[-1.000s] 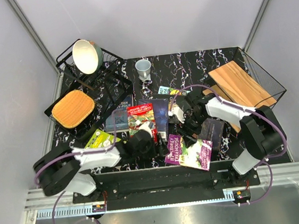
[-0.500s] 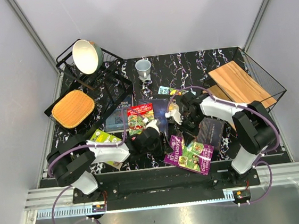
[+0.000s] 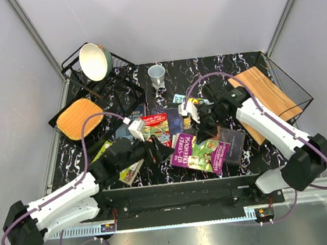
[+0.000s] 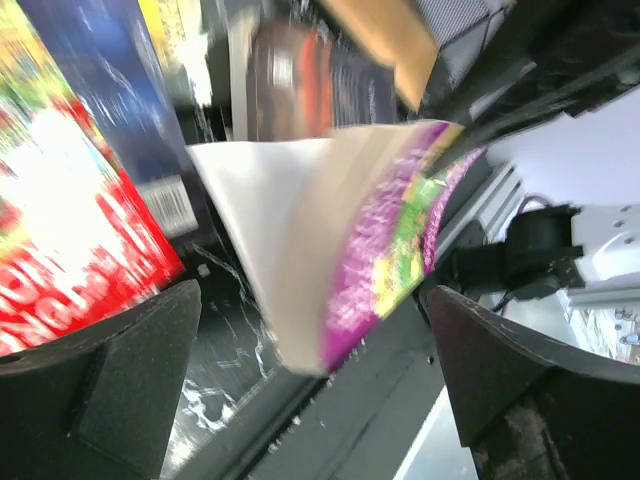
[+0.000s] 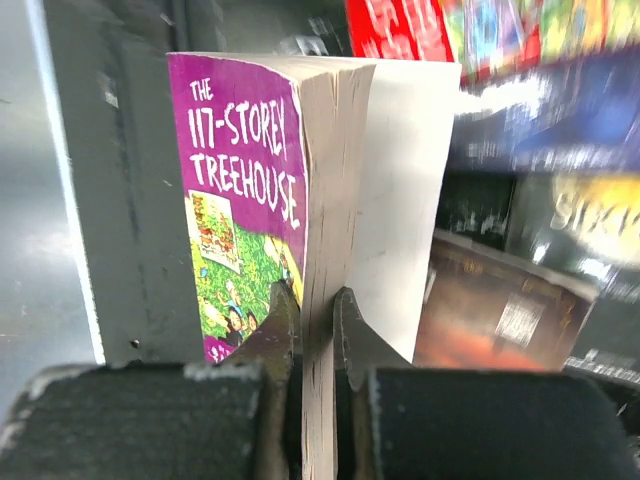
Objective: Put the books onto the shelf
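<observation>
The left gripper (image 3: 163,152) is wide open and holds nothing, the purple book (image 3: 202,153) sits just in front of it, and the right gripper (image 5: 308,322) pinches that book tight, so next I think it must carry it to the shelf (image 3: 264,91) on its right.

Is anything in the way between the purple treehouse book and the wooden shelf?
Nothing tall that I can see. The right gripper is shut on the purple book, and only a dark book lies flat on the table between it and the shelf. Lifted over that, the way looks free.
</observation>
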`<control>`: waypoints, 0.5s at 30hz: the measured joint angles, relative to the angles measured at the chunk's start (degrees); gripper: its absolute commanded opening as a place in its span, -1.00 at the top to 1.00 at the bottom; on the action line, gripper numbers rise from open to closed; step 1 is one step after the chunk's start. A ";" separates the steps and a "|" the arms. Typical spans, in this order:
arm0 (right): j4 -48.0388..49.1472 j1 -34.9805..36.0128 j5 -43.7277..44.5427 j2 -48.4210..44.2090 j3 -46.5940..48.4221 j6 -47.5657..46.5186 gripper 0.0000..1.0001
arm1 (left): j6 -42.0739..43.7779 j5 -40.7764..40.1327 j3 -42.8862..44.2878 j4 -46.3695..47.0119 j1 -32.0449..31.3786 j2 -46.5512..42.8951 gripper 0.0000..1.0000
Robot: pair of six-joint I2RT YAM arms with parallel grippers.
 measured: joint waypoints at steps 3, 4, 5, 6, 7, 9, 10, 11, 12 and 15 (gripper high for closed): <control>-2.29 0.00 -4.48 -0.98 3.93 -1.84 1.00 | 3.08 5.92 0.00 -0.04 4.46 -1.29 -0.97; -3.15 0.00 -5.99 -1.14 4.72 -2.43 1.00 | 3.85 7.65 0.00 -0.22 5.01 -0.79 -0.97; -4.24 0.00 -6.99 -1.16 5.27 -2.97 1.00 | 4.44 9.92 0.09 -0.31 5.31 0.07 -0.97; -5.01 0.00 -7.61 -1.16 5.44 -3.43 1.00 | 4.76 11.61 0.37 -0.44 5.38 0.92 -0.98; -5.97 0.00 -8.11 -1.16 5.51 -4.02 1.00 | 5.14 14.27 0.98 -0.46 5.38 2.23 -0.97; -7.69 0.00 -9.14 -1.14 5.53 -5.09 1.00 | 5.38 17.66 2.19 -0.28 5.38 4.26 -0.94; -8.26 0.00 -9.53 -1.14 5.60 -5.42 1.00 | 5.35 19.41 2.97 -0.09 5.38 5.38 -0.93; -8.76 0.00 -10.19 -1.14 5.68 -5.64 1.00 | 5.33 20.90 3.69 0.17 5.38 6.34 -0.93; -9.07 0.00 -10.69 -1.14 5.75 -5.81 1.00 | 5.27 22.05 4.28 0.59 5.38 7.04 -0.93; -9.77 0.00 -11.89 -1.14 5.95 -5.99 1.00 | 4.33 25.11 5.18 2.62 5.38 7.98 -0.89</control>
